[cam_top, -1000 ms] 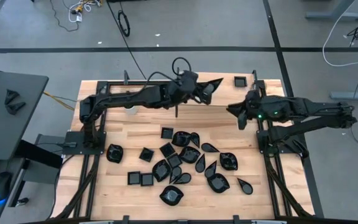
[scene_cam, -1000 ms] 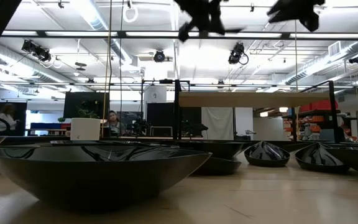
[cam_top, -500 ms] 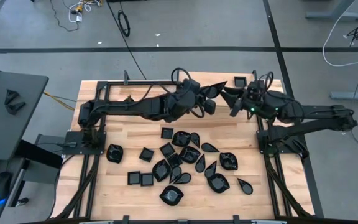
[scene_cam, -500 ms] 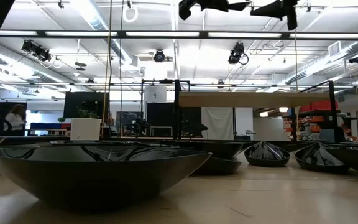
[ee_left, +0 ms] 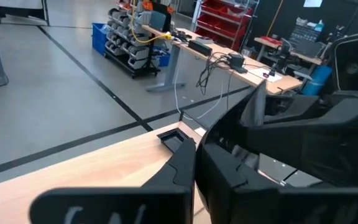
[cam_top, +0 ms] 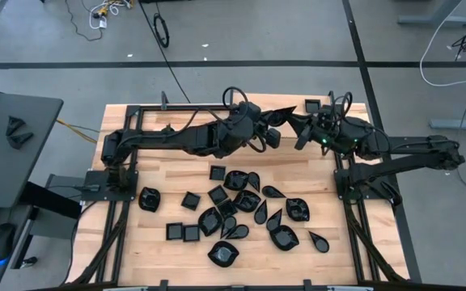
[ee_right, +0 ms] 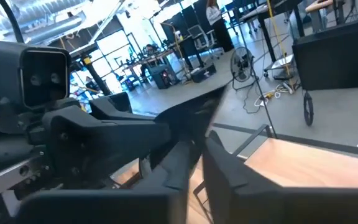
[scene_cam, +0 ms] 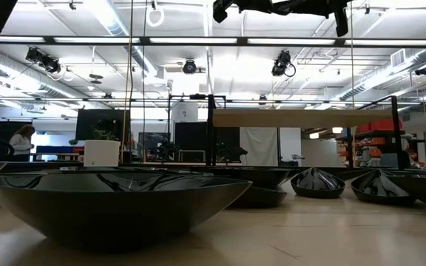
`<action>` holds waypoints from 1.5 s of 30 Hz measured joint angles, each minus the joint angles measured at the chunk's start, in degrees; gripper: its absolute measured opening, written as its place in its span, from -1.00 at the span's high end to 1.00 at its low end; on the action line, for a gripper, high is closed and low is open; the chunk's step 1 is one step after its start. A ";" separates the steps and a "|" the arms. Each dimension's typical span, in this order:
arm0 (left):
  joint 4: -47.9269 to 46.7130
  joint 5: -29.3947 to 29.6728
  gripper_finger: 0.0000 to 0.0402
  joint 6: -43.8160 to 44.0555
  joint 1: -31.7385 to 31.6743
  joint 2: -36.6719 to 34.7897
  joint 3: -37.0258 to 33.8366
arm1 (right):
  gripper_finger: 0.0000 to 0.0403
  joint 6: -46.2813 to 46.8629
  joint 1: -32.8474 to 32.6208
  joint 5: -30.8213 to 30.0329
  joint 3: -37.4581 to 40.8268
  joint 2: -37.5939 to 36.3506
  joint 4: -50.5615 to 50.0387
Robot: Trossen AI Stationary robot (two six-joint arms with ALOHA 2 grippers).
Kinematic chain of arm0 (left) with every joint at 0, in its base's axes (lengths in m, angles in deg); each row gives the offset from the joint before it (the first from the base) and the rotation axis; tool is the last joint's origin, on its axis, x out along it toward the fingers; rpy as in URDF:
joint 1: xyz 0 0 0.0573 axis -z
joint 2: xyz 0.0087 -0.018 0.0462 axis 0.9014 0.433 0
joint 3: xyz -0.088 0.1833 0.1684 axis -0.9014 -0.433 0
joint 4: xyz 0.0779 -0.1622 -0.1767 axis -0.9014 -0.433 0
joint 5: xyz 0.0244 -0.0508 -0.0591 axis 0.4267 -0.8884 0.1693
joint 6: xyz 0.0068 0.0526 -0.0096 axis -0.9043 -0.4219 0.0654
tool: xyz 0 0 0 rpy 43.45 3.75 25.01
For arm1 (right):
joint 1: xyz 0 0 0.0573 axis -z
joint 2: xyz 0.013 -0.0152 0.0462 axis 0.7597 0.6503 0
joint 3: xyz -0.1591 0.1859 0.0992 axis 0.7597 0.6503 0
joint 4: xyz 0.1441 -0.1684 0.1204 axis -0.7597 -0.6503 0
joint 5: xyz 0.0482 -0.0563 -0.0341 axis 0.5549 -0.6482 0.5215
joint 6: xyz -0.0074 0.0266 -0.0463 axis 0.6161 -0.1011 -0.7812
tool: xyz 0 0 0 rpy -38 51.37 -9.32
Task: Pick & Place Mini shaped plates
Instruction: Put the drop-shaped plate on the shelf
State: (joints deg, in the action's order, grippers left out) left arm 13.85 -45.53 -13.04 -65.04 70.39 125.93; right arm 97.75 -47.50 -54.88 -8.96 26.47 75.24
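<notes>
My left gripper (cam_top: 270, 129) is raised high over the table's far edge, shut on one glossy black teardrop mini plate (cam_top: 282, 114). My right gripper (cam_top: 298, 127) meets it from the table's right, shut on the same plate (ee_right: 191, 118). In the low view both grippers (scene_cam: 279, 6) join at the very top. The other mini shaped plates (cam_top: 241, 208) lie in a loose cluster on the table's middle and near part, resting on their bases. One square plate (cam_top: 311, 105) sits alone at the far edge. My left gripper pinches the teardrop plate between its two fingers (ee_left: 179, 171), coming level from the table's left. The plate is lifted clear, well above the wood. My own fingers hide which part of it I hold. My right gripper has the plate's edge (ee_right: 194, 138) between its two fingers (ee_right: 229, 168), coming level from the table's right, opposite my left gripper. Only a narrow gap shows between the fingers. The plate hangs in the air between both grippers.
A small white pot (cam_top: 169, 144) stands near the left arm's base. Black frame rails (cam_top: 125, 194) run along both sides of the table. In the low view a large plate (scene_cam: 117, 199) fills the foreground. Bare wood (cam_top: 184, 162) lies between the far edge and the cluster.
My right gripper has moved up and toward the table's left and far edge, reaching the plate held by my left gripper. My left gripper has shifted a little toward the right and risen, carrying the plate. The plates on the table have stayed put.
</notes>
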 joint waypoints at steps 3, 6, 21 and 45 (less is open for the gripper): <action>-0.31 -1.42 0.89 -0.88 -0.04 -0.05 -0.01 | 0.95 -0.83 0.07 -0.39 0.00 -0.05 -0.84; -0.96 -4.46 0.81 -3.22 -0.06 -0.05 -0.02 | 0.94 0.77 0.56 -0.31 -0.04 -0.32 -3.35; -4.15 -9.20 0.34 -16.00 -0.54 0.01 -0.02 | 0.99 1.00 1.86 6.81 -4.94 -0.25 -20.97; -2.47 -5.32 0.43 -23.42 0.55 3.20 -0.02 | 0.99 1.76 1.84 8.77 -4.92 1.76 -21.82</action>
State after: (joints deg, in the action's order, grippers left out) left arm 11.38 -50.85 -36.46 -64.48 73.59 125.91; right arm 99.51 -45.67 -46.11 -13.87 28.23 53.42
